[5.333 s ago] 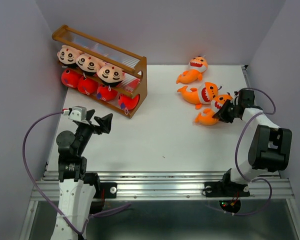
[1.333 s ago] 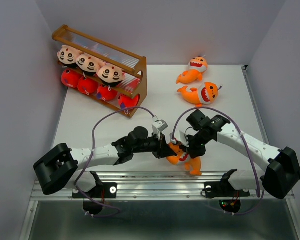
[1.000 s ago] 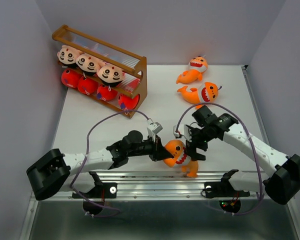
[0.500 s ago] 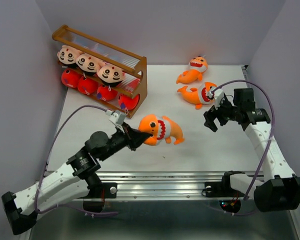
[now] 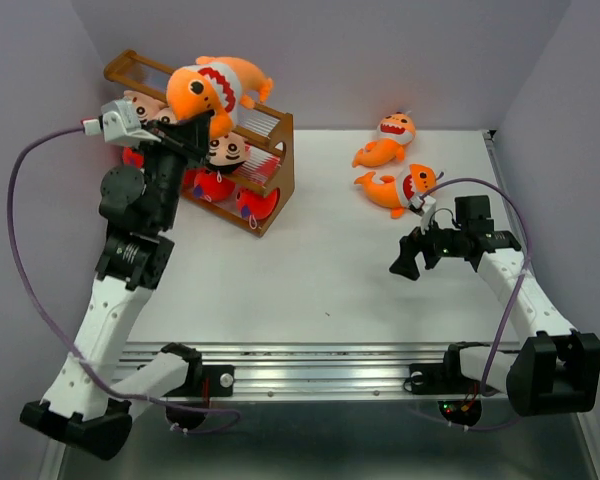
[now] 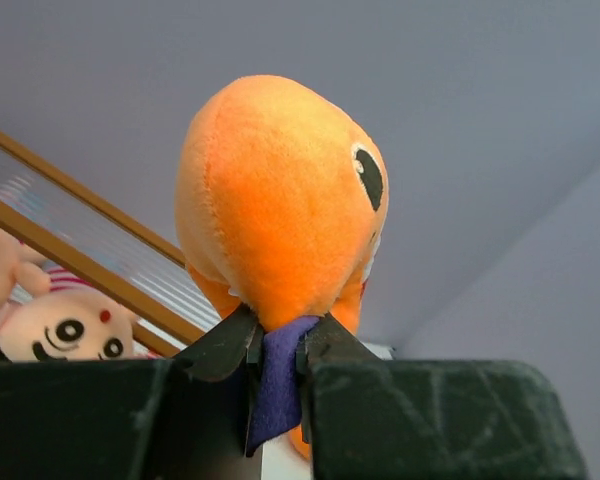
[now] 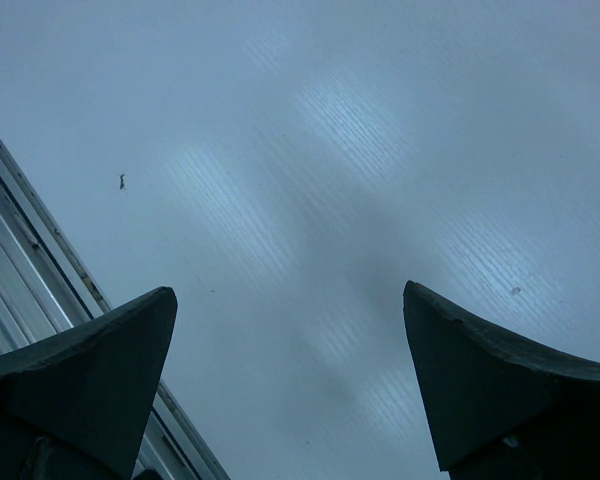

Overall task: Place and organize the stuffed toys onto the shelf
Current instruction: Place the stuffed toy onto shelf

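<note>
My left gripper [image 5: 192, 118] is shut on the purple fin of an orange shark [image 5: 212, 88], held high over the top tier of the brown shelf [image 5: 275, 175]. In the left wrist view the shark [image 6: 280, 210] fills the middle, its fin pinched in the left gripper [image 6: 277, 345]. Black-haired boys [image 5: 218, 148] line the middle tier and red toys [image 5: 212, 186] the bottom one. Two more orange sharks [image 5: 385, 140] [image 5: 405, 187] lie at the table's back right. My right gripper [image 5: 404, 264] [image 7: 290, 305] hangs open over bare table, nothing between its fingers.
The white table [image 5: 320, 260] is walled in by grey panels on the left, back and right. A metal rail [image 5: 330, 355] runs along the near edge and shows in the right wrist view as the rail [image 7: 40, 250] at lower left.
My left arm has swung the orange shark from mid-table up and back to above the shelf's top. The right arm has drawn up and slightly left, its gripper still open.
</note>
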Controlling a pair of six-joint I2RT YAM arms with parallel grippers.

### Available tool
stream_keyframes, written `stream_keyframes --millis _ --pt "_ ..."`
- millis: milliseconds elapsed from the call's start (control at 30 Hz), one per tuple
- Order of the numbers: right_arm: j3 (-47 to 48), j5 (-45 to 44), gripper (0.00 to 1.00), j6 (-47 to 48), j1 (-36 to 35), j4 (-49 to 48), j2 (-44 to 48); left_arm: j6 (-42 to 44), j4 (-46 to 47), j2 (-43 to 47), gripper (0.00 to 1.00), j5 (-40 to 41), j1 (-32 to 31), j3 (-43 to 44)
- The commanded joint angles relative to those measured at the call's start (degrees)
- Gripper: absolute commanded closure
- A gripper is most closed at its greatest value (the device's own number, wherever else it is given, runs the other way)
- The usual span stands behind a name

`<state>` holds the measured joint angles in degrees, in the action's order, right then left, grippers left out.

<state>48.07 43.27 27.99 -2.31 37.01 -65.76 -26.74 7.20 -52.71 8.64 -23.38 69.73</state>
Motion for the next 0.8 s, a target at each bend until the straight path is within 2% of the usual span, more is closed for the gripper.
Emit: stream_keyframes --millis 0,33,67,133,333,533,767 --pt "-0.17 3.67 0.0 -0.66 0.46 -3.88 0.02 -6.55 9.13 -9.92 1.0 -7.93 10.08 5.23" --pt "-0.17 3.23 0.0 -0.65 0.46 -3.79 -0.07 -9.87 11.23 -11.7 1.0 -9.59 14.19 6.45" --pt "-0.26 2.88 0.0 -0.57 0.46 -3.79 0.01 -11.21 13.17 -13.28 1.0 -12.74 15.71 7.25" --pt "-0.61 2.09 0.0 -0.3 0.46 -3.79 0.28 -13.59 17.04 -18.12 1.0 -13.04 18.52 9.96" --pt "-1.23 0.25 0.0 0.49 0.46 -3.97 2.21 -14.92 20.48 -28.58 1.0 -5.86 22.05 16.65" --pt "-1.76 -1.34 0.0 0.58 0.46 -4.23 3.97 -19.74 24.69 -34.82 1.0 -5.39 28.11 17.54" --pt "-1.67 -1.25 0.0 0.84 0.46 -4.32 3.88 -22.83 27.78 -38.7 1.0 -10.57 33.92 16.14"
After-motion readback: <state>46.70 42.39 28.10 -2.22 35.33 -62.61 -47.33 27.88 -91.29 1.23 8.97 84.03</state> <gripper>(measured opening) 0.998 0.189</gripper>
